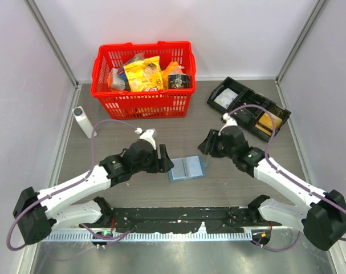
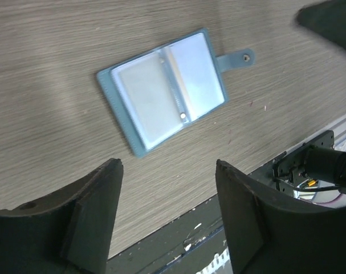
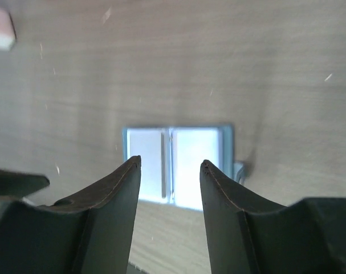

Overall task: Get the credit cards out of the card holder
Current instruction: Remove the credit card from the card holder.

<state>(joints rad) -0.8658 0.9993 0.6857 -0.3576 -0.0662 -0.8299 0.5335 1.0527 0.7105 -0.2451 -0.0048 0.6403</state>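
The card holder [image 1: 186, 168] is a small blue wallet lying open and flat on the table, its pale sleeves facing up. It also shows in the left wrist view [image 2: 164, 91] and in the right wrist view [image 3: 187, 145]. No card shows in its sleeves. A tan-gold card-like rectangle [image 1: 267, 121] lies in the black tray. My left gripper [image 1: 165, 164] is open and empty just left of the wallet; in its own view [image 2: 168, 165] the wallet lies ahead of the fingers. My right gripper [image 1: 206, 146] is open and empty above the wallet's far right edge, and in its own view [image 3: 170, 162] the jaws frame the wallet.
A red basket [image 1: 98, 77] full of packets stands at the back. A black compartment tray [image 1: 219, 94] lies at the back right. A white cylinder [image 1: 83, 121] stands at the left. A black rail [image 1: 178, 220] runs along the near table edge.
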